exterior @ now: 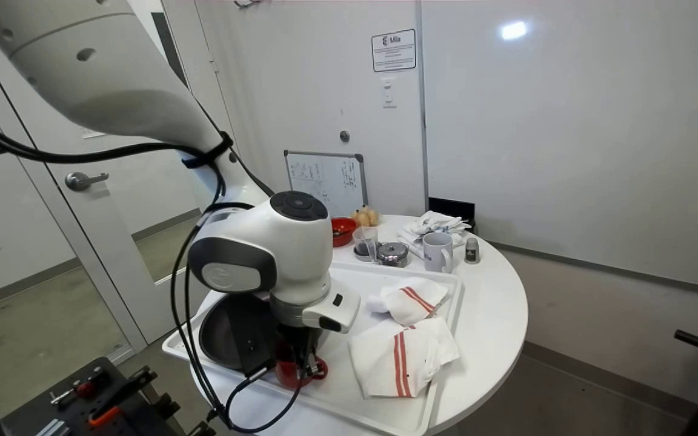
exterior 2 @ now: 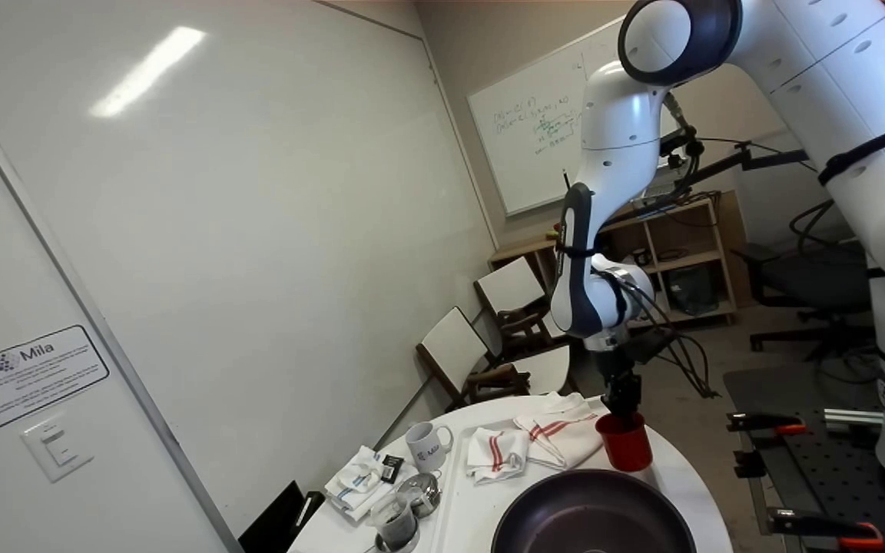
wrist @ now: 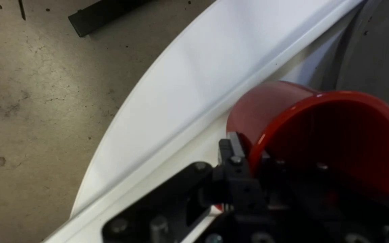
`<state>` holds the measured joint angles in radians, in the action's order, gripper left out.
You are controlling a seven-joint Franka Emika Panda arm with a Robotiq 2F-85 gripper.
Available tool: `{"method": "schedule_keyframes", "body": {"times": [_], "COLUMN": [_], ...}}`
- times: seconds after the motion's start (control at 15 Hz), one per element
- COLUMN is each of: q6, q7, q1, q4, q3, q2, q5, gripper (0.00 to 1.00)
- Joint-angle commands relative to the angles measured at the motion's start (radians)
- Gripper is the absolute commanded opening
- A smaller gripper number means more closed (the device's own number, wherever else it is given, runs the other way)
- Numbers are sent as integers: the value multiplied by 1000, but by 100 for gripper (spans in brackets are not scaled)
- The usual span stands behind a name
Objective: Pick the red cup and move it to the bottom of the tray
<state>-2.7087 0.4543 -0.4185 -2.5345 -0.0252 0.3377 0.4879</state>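
Near the edge of the tray [exterior: 340, 387], the gripper [wrist: 251, 155] pinched the red cup [exterior 2: 627, 445]. One finger sat inside, the other outside.

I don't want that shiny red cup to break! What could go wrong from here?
The jaws seem to hold the red cup by just one side of its rim, so it might twist or slip. It could also bump the black frying pan close beside it. And if it moves low, it may catch on the white tray at its raised edge.
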Motion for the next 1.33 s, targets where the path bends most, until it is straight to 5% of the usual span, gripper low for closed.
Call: {"method": "schedule_keyframes", "body": {"times": [0.0, 1.27], "q6": [7, 8], "q7": [-52, -79], "q1": [8, 9], "q4": [15, 20], "q3": [-25, -19], "q2": [0, 5], "q5": [-31, -48], "gripper": [1, 1]}}
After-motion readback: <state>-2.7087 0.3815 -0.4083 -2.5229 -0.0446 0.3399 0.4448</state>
